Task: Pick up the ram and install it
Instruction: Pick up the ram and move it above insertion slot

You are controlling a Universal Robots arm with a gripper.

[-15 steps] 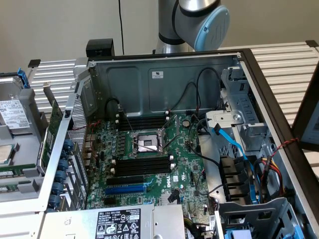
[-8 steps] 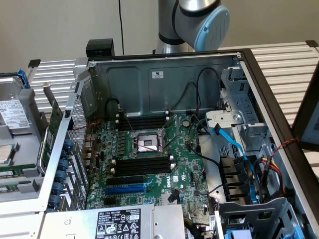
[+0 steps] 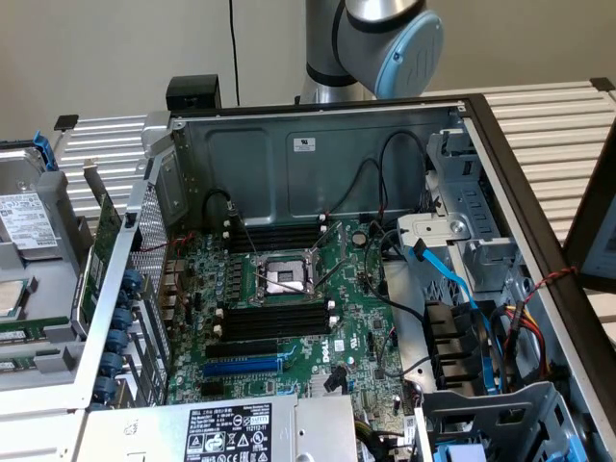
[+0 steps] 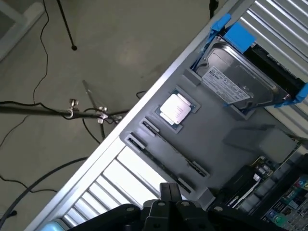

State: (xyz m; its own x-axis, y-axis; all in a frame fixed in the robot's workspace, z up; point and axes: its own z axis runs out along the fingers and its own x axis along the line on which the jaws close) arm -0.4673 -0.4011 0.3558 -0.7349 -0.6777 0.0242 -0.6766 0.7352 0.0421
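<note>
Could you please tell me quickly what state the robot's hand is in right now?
Hand: it cannot be told whether it is open or closed; it hovers above the grey tray.

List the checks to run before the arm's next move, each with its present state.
1. The memory stick sits on the grey tray, beside the case: ok.
2. The gripper is clear of the stick: ok.
3. The gripper is centred over the stick: not ok, it lies off to one side.
4. The black slots on the board are empty: ok.
5. The slot latches are open: cannot tell.
</note>
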